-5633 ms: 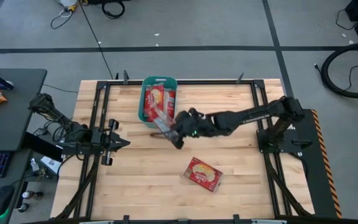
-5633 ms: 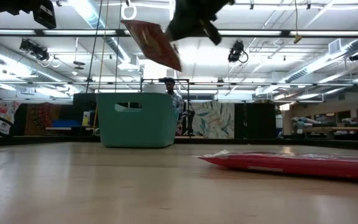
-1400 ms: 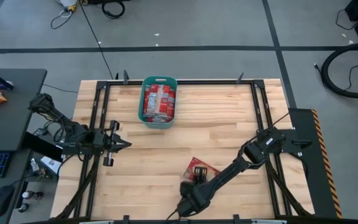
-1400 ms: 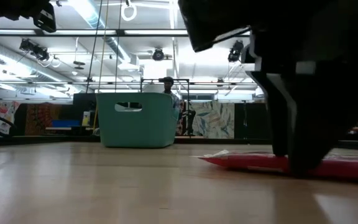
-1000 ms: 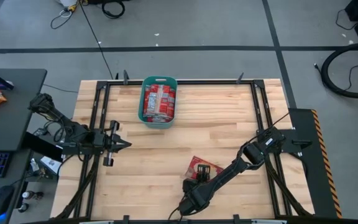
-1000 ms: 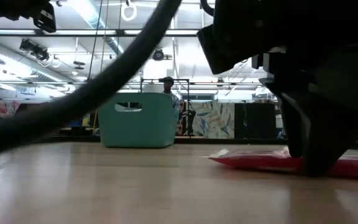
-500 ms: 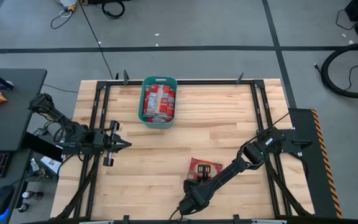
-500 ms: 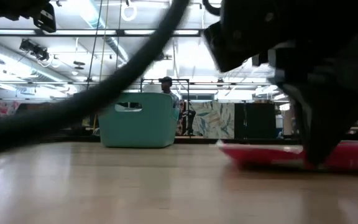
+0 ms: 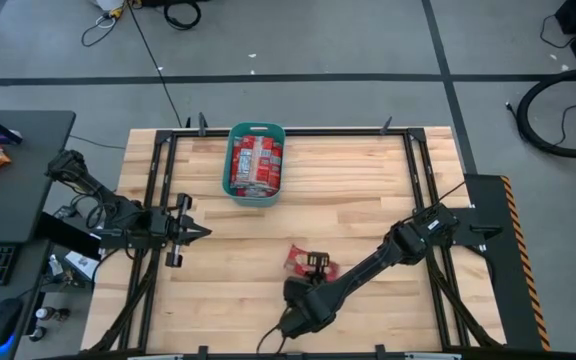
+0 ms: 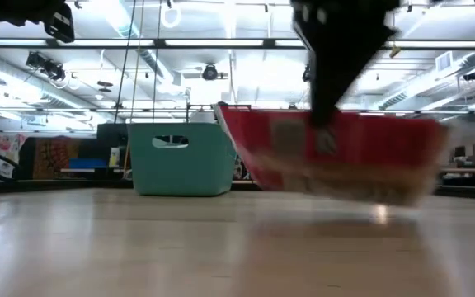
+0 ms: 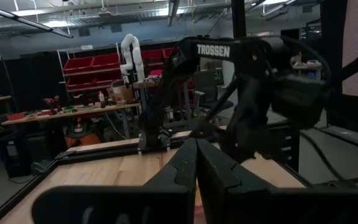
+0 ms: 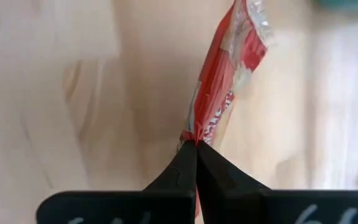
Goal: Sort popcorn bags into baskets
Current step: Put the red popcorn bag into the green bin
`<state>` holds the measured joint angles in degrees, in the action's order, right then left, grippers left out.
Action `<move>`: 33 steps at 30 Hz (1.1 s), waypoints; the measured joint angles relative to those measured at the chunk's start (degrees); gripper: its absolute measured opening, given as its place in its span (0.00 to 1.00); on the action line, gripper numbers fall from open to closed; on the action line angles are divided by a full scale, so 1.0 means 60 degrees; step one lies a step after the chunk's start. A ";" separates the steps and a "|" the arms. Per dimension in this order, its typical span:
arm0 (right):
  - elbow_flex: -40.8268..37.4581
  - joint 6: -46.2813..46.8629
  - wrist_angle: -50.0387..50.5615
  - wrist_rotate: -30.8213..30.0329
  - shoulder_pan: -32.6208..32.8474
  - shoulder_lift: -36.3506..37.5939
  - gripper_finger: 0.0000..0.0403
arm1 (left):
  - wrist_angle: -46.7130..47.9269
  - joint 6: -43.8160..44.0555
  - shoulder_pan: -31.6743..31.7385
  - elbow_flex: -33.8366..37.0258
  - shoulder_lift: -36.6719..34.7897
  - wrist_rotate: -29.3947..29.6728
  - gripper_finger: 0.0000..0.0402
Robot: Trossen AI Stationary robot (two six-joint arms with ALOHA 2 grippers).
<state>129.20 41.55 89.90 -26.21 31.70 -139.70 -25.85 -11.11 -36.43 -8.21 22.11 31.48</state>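
The right gripper (image 9: 315, 262) pinches a popcorn bag (image 9: 301, 262) by its edge, seemingly just clear of the table (image 9: 368, 200); open wood separates it from the basket (image 9: 256, 129) (already holding bags); left gripper (image 9: 196, 231) closed, parked at the left edge

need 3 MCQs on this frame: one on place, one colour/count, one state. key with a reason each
1. Where does the teal basket stand?
A. the table's far edge, left of centre
B. the near right corner
C. on the floor

2. What colour is the popcorn bag in the right gripper?
A. blue
B. red
C. green

3. What state is that bag in?
A. flat on the table
B. inside the basket
C. pinched and lifted clear

Key: 1 A, the high view shows it there. 2 B, red in every view that shows it. 3 C, the low view shows it hanging above the wood.
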 joint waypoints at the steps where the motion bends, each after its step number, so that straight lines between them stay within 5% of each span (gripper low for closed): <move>1: 0.0129 0.0037 0.0036 -0.0253 -0.0044 0.0056 0.01 | -0.0007 0.0000 0.0000 0.0000 0.0004 0.0000 0.03; 14: 0.0956 0.1380 -0.0079 -0.2866 -0.0347 0.1227 0.01 | -0.0007 0.0069 -0.0003 0.0000 0.0004 0.0000 0.03; 22: 0.0953 0.1444 -0.0965 -0.3025 -0.0826 0.2156 0.01 | -0.0022 0.0253 -0.0004 0.0000 0.0004 0.0000 0.03; 28: 0.0953 0.0162 -0.2254 -0.3321 -0.1428 0.2551 0.01 | -0.0026 0.0255 0.0000 0.0000 0.0004 0.0000 0.03; 33: 0.0946 -0.1165 -0.3274 -0.2613 -0.2006 0.2568 0.01 | -0.0040 0.0255 -0.0004 0.0000 0.0004 0.0000 0.03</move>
<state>134.87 34.55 70.26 -41.88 19.66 -124.29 -26.09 -9.58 -36.45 -8.21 22.13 31.48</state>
